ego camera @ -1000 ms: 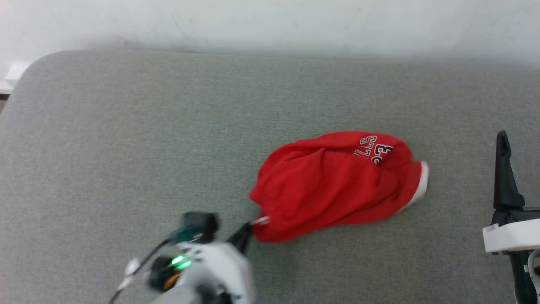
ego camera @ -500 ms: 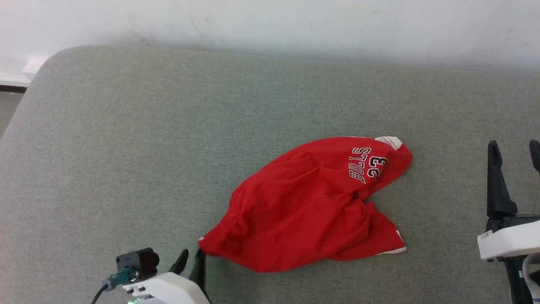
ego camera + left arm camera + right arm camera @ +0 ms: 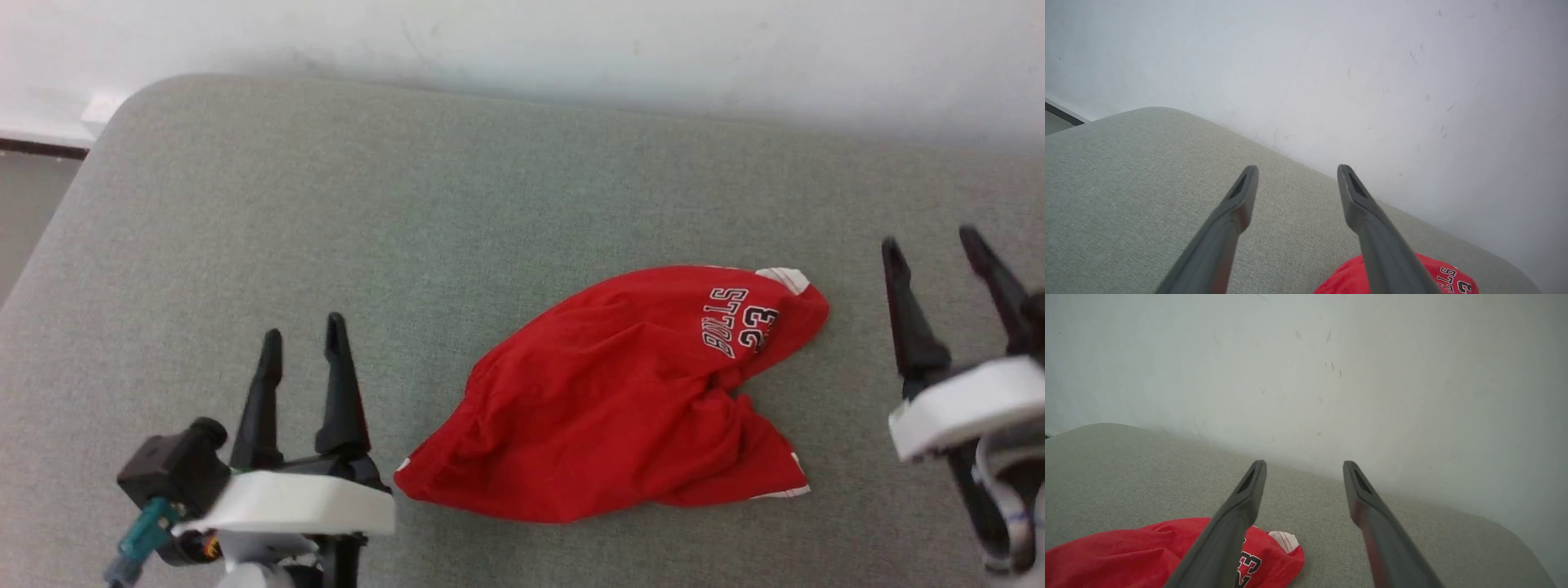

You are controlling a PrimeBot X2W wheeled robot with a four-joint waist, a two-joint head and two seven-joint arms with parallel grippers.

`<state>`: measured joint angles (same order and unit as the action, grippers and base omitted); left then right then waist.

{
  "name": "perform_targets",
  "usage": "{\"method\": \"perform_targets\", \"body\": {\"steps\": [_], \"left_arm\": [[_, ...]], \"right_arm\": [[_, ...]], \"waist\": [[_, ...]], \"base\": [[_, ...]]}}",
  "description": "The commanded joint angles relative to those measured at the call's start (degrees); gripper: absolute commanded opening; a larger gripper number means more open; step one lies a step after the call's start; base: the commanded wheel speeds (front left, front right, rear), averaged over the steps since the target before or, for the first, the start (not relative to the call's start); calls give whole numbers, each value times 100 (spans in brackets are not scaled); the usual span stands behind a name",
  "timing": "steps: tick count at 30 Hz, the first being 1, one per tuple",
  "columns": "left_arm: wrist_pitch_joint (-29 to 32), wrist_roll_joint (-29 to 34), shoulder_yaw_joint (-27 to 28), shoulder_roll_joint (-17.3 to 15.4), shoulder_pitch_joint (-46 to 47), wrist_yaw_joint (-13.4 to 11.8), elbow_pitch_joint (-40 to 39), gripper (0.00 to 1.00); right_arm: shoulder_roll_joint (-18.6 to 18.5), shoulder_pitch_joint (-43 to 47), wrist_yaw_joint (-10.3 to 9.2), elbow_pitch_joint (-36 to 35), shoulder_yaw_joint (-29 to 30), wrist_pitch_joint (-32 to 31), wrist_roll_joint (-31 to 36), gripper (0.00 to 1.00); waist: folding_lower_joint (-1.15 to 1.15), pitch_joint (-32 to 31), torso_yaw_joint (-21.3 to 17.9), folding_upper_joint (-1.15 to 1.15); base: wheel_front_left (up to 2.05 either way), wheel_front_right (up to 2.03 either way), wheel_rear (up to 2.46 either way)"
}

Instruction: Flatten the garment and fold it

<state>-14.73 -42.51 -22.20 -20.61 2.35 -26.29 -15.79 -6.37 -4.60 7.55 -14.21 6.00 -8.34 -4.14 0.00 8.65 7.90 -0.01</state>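
Note:
The garment (image 3: 620,400) is a pair of red shorts lying crumpled on the grey cushion (image 3: 326,204), white lettering up near its far right end and white trim at its edges. My left gripper (image 3: 300,341) stands open to the left of the shorts, clear of the cloth, nothing between its fingers. My right gripper (image 3: 935,241) is open too, off to the right of the shorts. In the left wrist view the open gripper (image 3: 1297,169) points toward the wall with the garment (image 3: 1351,277) low at the right. In the right wrist view the open gripper (image 3: 1304,464) has the garment (image 3: 1126,555) at lower left.
A white wall (image 3: 571,41) runs along the cushion's far edge. The cushion's rounded corner (image 3: 139,90) lies at upper left, with floor and a dark baseboard (image 3: 41,147) beyond it.
My left gripper dragged a corner of the shorts toward the near left, then opened and let go. It now stands apart, fingers pointing away. The head camera shifted.

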Motion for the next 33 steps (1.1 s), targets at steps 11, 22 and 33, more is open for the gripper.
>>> {"method": "perform_targets", "body": {"steps": [11,22,33], "left_arm": [[-26,913,-2,1008,-13,745,397,100],[-27,1199,155,1435,45,1177,767,100],[-27,1292,311,1548,16,1423,1078,100]], "right_arm": [[-1335,-1722,-6,2015,-411,-2060,-421,100],[-1610,-1515,-6,2804,-927,-2773,-939,87],[-1595,-1696,-6,2699,-682,-2323,-931,0]], "waist": [[0,725,577,1],[0,916,896,1],[0,512,692,1]], "base": [[0,0,0],[0,0,0],[0,0,0]]}}
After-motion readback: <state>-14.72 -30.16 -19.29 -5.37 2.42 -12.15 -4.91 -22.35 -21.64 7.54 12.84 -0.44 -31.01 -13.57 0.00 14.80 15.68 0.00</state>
